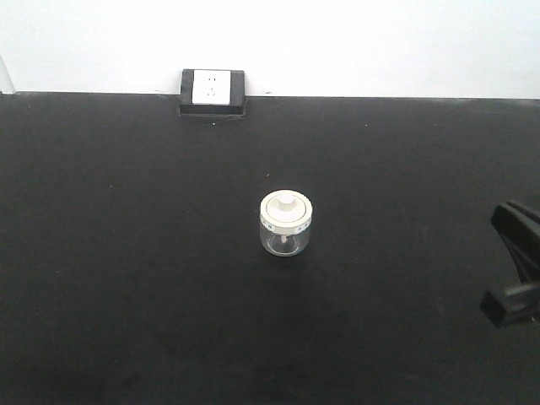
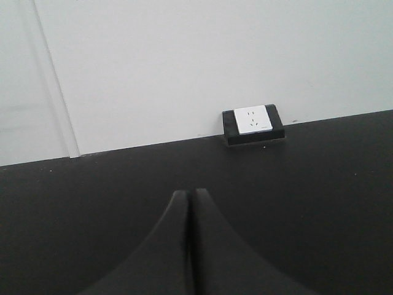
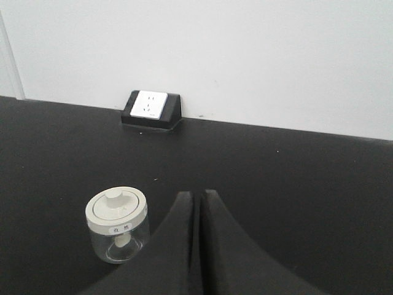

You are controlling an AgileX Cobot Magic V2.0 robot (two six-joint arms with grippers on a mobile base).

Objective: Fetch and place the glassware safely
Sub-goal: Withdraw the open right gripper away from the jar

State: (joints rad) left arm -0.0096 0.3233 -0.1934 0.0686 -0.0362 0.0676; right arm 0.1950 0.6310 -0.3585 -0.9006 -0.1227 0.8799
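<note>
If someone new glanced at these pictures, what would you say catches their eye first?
Most striking is the small clear glass jar with a cream-white knobbed lid, standing upright and alone in the middle of the black tabletop. Next comes the white-faced black socket box at the table's far edge against the white wall. In the right wrist view the shut right gripper sits just right of the jar, not touching it.
</note>
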